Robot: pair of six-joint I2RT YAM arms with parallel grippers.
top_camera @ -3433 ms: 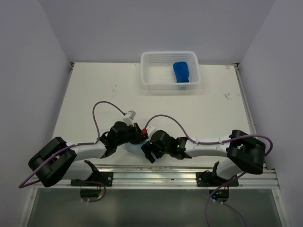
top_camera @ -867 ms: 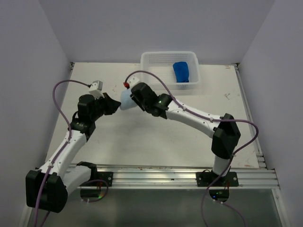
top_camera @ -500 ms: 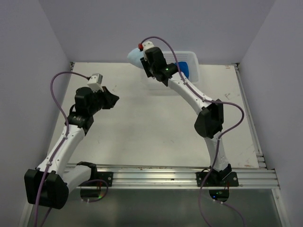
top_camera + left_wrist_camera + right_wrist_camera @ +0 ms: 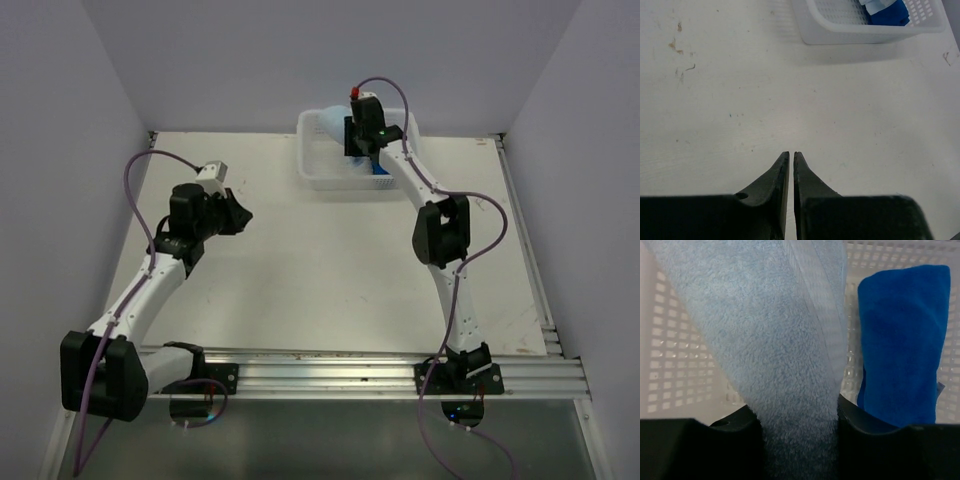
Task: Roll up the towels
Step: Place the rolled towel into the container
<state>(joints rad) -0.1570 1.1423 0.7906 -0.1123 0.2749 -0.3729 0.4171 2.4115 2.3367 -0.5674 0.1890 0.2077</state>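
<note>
Pale sky-blue towel point(image 4: 770, 340), bunched into a thick soft bundle, sits clamped between the two black fingers of the right gripper point(image 4: 797, 432). The jaws stand partly apart, held that wide by the cloth pressed between them. The bundle stretches away from the fingers over the inside of the white perforated basket point(image 4: 670, 340); whether its far end touches the basket floor I cannot tell. Just beside it, on the right in the right wrist view, the dark royal blue towel point(image 4: 902, 340) lies rolled up in the basket, close to the pale one.

From above, the right arm reaches far out across the table point(image 4: 330, 260), and its gripper point(image 4: 362, 140) hangs over the basket point(image 4: 310, 172) at the far edge. The pale towel point(image 4: 330, 124) shows to the left of the fingers and a bit of the dark one point(image 4: 380, 168) below them.

The left gripper point(image 4: 791, 156) hovers well apart from the basket, over the left part of the table point(image 4: 790, 100). Its jaws are all but together, with only a thin slit between them, and they hold nothing. From above it point(image 4: 240, 215) points towards the middle of the table. In the left wrist view the basket point(image 4: 865, 36) lies ahead, with both towels showing over its rim.
</note>
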